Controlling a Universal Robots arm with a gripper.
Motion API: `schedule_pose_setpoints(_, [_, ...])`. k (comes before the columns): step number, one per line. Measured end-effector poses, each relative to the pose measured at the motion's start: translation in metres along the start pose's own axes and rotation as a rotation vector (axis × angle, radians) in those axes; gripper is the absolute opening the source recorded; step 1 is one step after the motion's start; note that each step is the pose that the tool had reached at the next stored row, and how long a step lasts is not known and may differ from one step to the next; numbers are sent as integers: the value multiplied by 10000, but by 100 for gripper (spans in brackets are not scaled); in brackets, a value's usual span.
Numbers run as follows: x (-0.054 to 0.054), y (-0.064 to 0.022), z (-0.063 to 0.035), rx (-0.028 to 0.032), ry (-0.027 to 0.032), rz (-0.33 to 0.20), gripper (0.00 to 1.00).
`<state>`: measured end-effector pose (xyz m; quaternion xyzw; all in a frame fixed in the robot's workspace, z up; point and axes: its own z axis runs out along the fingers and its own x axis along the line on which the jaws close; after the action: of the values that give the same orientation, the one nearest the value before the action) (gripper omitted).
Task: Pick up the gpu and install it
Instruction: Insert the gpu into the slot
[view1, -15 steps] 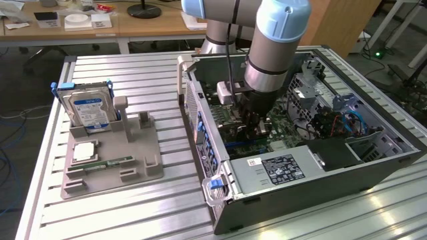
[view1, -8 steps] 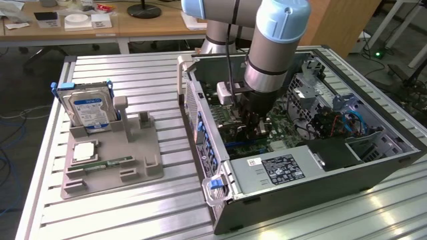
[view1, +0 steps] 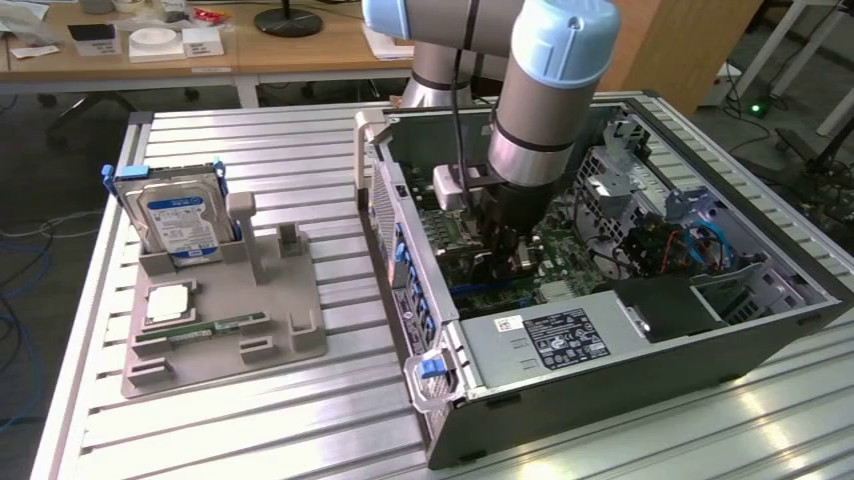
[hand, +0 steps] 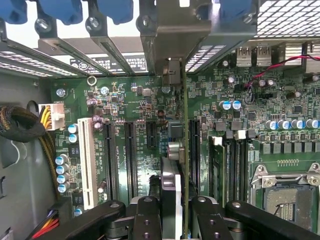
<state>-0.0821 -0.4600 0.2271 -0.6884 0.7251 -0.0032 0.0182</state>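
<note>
1. Right now, near side of the table (view1: 267, 420), exterior view's left: grey holder tray (view1: 220, 320) w/ a thin green memory stick (view1: 214, 327) lying in its slot and a pale square chip (view1: 171, 301) just beside it.
2. At the far end of that tray, a silver hard drive (view1: 180, 222) w/ blue-white label stands upright in its cradle.
3. Exterior view's right: open PC case (view1: 601, 360) lying on its side on the table, motherboard (view1: 521, 265) facing up. Black-labelled power supply box (view1: 554, 335) sits at the case's near end.
4. Arm (view1: 547, 110) reaches down into the middle of the case; claw (view1: 514, 250) low over the motherboard.
5. Wrist view: claw (hand: 177, 207) is closed on the gpu (hand: 184, 150), black fingers (hand: 145, 215) pressed on either side of the thin card, seen edge-on.
6. Gpu stands upright on the motherboard (hand: 140, 100), lined up along an expansion slot, between the black PCI slots (hand: 131, 160) and the RAM slots (hand: 232, 165). Can't tell if it's fully seated.
7. Card's pale metal end bracket (hand: 172, 72) sits at the case's rear slot openings (hand: 115, 50).
8. Beyond the RAM slots, an open CPU socket (hand: 287, 192). Other side: white slot (hand: 87, 160), blue-topped caps, braided cable bundle (hand: 25, 125).
9. Far background, exterior view: wooden desk (view1: 267, 50) w/ small items on it.
</note>
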Motion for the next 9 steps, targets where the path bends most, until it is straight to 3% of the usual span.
schedule_pose_setpoints(9, [0, 0, 3, 0, 0, 0, 28])
